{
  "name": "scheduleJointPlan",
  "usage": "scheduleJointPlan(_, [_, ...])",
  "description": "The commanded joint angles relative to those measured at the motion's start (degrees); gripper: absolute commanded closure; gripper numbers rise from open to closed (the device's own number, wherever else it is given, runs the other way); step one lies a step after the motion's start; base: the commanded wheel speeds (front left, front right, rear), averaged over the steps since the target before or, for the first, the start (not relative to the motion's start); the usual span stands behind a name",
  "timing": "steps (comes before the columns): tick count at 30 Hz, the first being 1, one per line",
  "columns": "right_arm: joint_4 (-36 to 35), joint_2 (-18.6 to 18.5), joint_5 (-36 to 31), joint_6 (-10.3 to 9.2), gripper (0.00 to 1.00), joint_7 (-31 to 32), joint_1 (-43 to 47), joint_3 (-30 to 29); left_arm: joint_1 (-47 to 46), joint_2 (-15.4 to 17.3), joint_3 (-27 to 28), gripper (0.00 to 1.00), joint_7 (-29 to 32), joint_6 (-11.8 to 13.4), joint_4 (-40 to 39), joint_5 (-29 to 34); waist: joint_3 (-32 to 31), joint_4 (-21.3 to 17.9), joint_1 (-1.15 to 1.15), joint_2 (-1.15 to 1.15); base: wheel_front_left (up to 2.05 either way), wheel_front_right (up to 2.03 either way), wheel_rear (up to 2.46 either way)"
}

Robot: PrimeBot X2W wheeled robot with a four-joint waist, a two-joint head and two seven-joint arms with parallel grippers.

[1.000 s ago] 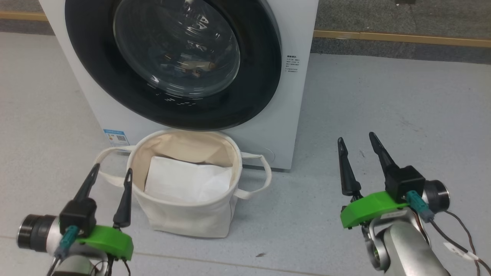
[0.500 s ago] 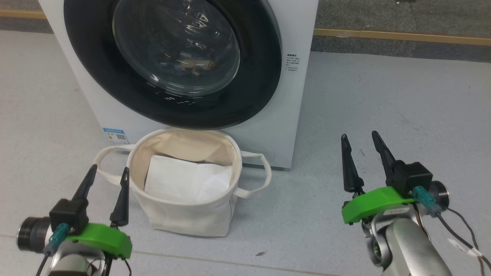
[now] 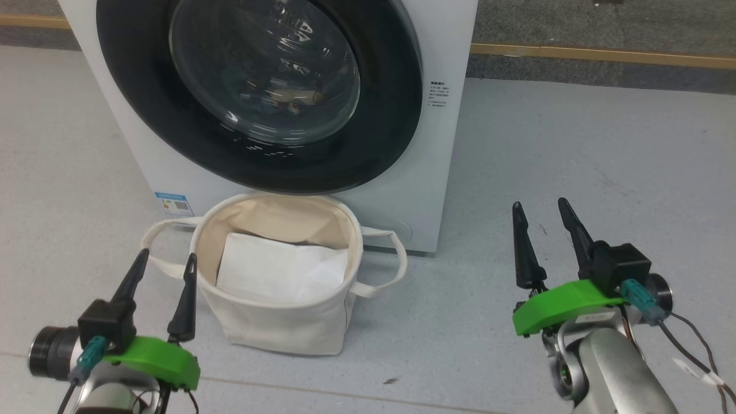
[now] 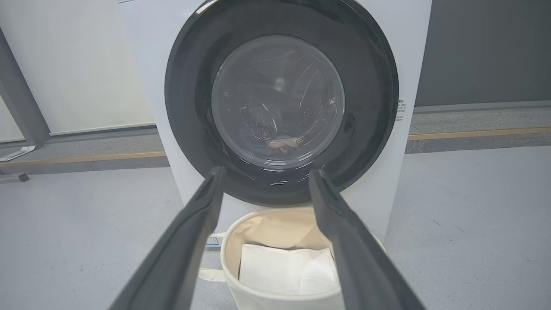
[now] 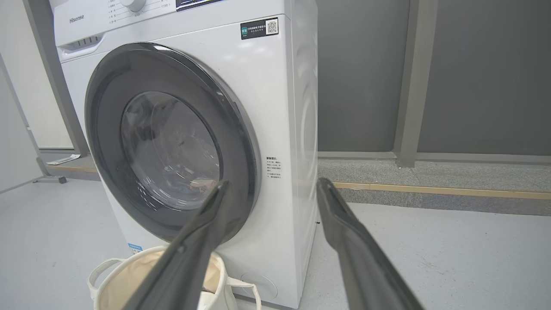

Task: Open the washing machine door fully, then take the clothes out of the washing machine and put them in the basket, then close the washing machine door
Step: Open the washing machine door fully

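Note:
The white washing machine (image 3: 443, 172) stands ahead on the floor. Its black-rimmed door (image 3: 379, 138) lies against the front, and I cannot tell whether it is latched. Behind the glass, the clothes (image 3: 293, 100) rest low in the drum, also seen in the left wrist view (image 4: 282, 144). The cream basket (image 3: 287, 328) sits on the floor right before the machine. My left gripper (image 3: 167, 256) is open and empty, just left of the basket. Well to the right, over bare floor, my right gripper (image 3: 539, 204) is open and empty too, its fingertips (image 5: 224, 183) pointing at the door's right edge.
A flat white folded pad (image 3: 282, 270) lies in the basket. A small blue sticker (image 3: 174, 205) marks the machine's lower left corner. Grey floor stretches to the right of the machine. A wooden strip (image 3: 604, 56) borders darker carpet behind it.
The right gripper has shifted slightly to the right and its wrist has turned a little. The left gripper has barely moved. Door, basket and clothes are as before.

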Motion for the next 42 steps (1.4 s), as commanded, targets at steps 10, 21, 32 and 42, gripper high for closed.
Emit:
scheduleJointPlan(10, [-0.9,-0.1,8.4,0.00,0.00,-0.7,-1.8,0.4,-3.1,2.0,2.2,0.00,-0.7,0.2,-1.8,-0.6,-0.1,-0.1,0.00,0.00,0.00,0.00,0.00])
scheduleJointPlan(21, [1.9,-6.6,55.2,0.00,1.00,10.8,-8.7,-3.2,-0.8,-0.2,3.3,0.00,-0.7,-1.6,-2.4,-3.6,2.4,-0.7,0.00,0.00,0.00,0.00,0.00])
scheduleJointPlan(32, [7.5,-17.4,78.2,0.00,1.00,36.2,-27.2,-7.5,-4.0,-2.4,3.9,0.00,-0.7,-4.4,-1.1,-3.7,12.9,2.9,0.00,0.00,0.00,0.00,0.00])
scheduleJointPlan(42, [21.9,-19.3,81.9,0.00,1.00,48.6,-48.3,-5.5,-8.1,-6.9,3.7,0.00,-0.7,-7.5,0.7,-1.0,19.9,8.7,0.00,0.00,0.00,0.00,0.00])
